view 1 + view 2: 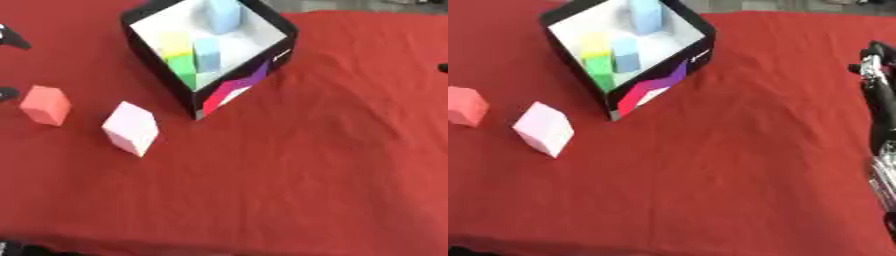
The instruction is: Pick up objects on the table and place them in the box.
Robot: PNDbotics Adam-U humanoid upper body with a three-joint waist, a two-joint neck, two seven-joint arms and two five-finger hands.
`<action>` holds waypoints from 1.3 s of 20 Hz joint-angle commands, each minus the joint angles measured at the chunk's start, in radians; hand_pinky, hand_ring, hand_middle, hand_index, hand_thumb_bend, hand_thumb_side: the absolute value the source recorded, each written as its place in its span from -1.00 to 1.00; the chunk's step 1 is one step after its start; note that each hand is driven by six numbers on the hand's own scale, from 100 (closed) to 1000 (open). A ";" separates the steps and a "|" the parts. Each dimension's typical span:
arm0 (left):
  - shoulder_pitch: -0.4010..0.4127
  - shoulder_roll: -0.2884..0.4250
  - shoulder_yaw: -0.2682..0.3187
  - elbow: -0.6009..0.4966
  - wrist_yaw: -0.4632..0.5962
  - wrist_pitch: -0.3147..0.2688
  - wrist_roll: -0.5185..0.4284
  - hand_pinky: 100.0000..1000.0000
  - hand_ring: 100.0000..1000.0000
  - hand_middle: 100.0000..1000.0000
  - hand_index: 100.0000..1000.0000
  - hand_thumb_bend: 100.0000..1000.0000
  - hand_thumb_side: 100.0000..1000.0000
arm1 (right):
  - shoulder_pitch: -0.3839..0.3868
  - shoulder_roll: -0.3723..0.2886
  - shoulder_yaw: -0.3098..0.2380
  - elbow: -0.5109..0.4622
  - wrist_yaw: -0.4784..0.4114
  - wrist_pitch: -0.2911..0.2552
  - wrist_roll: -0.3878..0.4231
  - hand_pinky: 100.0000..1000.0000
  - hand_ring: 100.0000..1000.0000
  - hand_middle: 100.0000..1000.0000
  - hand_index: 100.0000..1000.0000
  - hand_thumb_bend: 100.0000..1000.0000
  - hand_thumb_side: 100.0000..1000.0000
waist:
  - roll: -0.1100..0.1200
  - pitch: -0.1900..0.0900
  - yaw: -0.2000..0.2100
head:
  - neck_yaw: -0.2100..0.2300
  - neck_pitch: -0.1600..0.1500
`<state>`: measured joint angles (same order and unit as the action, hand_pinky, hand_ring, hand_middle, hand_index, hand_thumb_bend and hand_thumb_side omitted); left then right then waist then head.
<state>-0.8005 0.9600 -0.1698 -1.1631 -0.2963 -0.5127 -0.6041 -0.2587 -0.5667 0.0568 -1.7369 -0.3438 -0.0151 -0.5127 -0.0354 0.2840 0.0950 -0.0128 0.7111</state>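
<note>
A black-walled box (278, 56) with a white inside sits at about twelve o'clock on a table draped in red cloth (315, 165), a band of pink, purple and white running along its outer side. Inside it stand a yellow block (177, 44), a green block (184, 69) just below it, and two pale blue blocks, one near the middle (207, 54) and one toward the far wall (223, 15). Outside the box, at about nine o'clock, a light pink block (131, 128) rests tilted on the cloth, with a coral-red block (45, 104) just beside it, farther out. The robot's right hand (877, 67) shows at three o'clock in the right eye view, above the cloth, well apart from the blocks; whether its fingers are spread or curled cannot be told. Dark tips of the left hand (10, 39) show at the nine o'clock edge, their pose equally unclear.
</note>
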 commanded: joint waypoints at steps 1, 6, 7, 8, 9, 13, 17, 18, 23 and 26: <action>-0.040 0.008 -0.003 0.028 0.000 -0.143 -0.178 0.72 0.70 0.53 0.74 -0.33 -0.14 | -0.007 -0.030 -0.009 -0.016 -0.008 -0.003 0.006 1.00 0.41 0.48 0.60 -1.00 0.07 | 0.002 -0.024 -0.003 | -0.007 -0.005; -0.068 -0.023 -0.011 0.096 -0.013 -0.168 -0.246 0.78 0.73 0.54 0.75 -0.25 0.19 | -0.011 -0.027 -0.008 -0.014 -0.010 -0.002 0.009 1.00 0.41 0.48 0.60 -1.00 0.07 | 0.002 -0.017 -0.008 | -0.008 -0.007; -0.070 -0.026 -0.010 0.108 -0.017 -0.174 -0.257 0.78 0.74 0.54 0.76 -0.23 0.22 | -0.012 -0.026 -0.008 -0.014 -0.011 -0.002 0.009 1.00 0.41 0.48 0.60 -1.00 0.07 | 0.002 -0.016 -0.008 | -0.008 -0.006; -0.073 -0.028 -0.009 0.120 -0.021 -0.179 -0.267 0.80 0.75 0.55 0.76 -0.21 0.28 | -0.012 -0.025 -0.007 -0.013 -0.011 -0.002 0.009 1.00 0.41 0.48 0.60 -1.00 0.07 | 0.002 -0.015 -0.009 | -0.009 -0.007; -0.074 -0.030 -0.008 0.131 -0.026 -0.184 -0.276 0.80 0.76 0.55 0.76 -0.20 0.33 | -0.014 -0.025 -0.007 -0.013 -0.012 -0.002 0.010 1.00 0.41 0.48 0.60 -1.00 0.07 | 0.003 -0.014 -0.010 | -0.009 -0.007; -0.076 -0.036 -0.005 0.167 -0.036 -0.205 -0.300 0.82 0.77 0.55 0.76 -0.14 0.51 | -0.015 -0.024 -0.006 -0.010 -0.014 -0.001 0.010 1.00 0.41 0.48 0.59 -1.00 0.07 | 0.003 -0.011 -0.012 | -0.008 -0.009; -0.069 -0.029 -0.021 0.170 -0.059 -0.232 -0.303 0.85 0.79 0.57 0.76 -0.10 0.22 | -0.014 -0.023 -0.004 -0.007 -0.016 0.002 0.009 1.00 0.40 0.47 0.59 -1.00 0.08 | 0.005 -0.007 -0.014 | -0.005 -0.009; -0.067 -0.027 -0.024 0.170 -0.065 -0.237 -0.303 0.86 0.79 0.57 0.76 -0.10 0.13 | -0.014 -0.023 -0.004 -0.006 -0.016 0.002 0.009 1.00 0.40 0.47 0.59 -1.00 0.08 | 0.006 -0.007 -0.014 | -0.004 -0.008; -0.052 -0.016 -0.042 0.169 -0.067 -0.259 -0.303 0.87 0.79 0.58 0.78 -0.11 0.16 | -0.013 -0.023 -0.002 -0.003 -0.017 0.005 0.010 1.00 0.40 0.47 0.59 -1.00 0.08 | 0.009 -0.005 -0.015 | -0.003 -0.008; -0.036 0.002 -0.061 0.146 -0.065 -0.272 -0.303 0.88 0.80 0.60 0.79 0.01 0.30 | -0.016 -0.024 -0.001 -0.001 -0.017 0.005 0.010 1.00 0.40 0.47 0.59 -1.00 0.08 | 0.012 -0.003 -0.017 | -0.004 -0.008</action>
<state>-0.8257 0.9086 -0.2300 -0.9973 -0.3623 -0.4927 -0.6241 -0.2641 -0.5667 0.0615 -1.7329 -0.3574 -0.0102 -0.5035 -0.0285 0.2966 0.0786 -0.0185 0.7100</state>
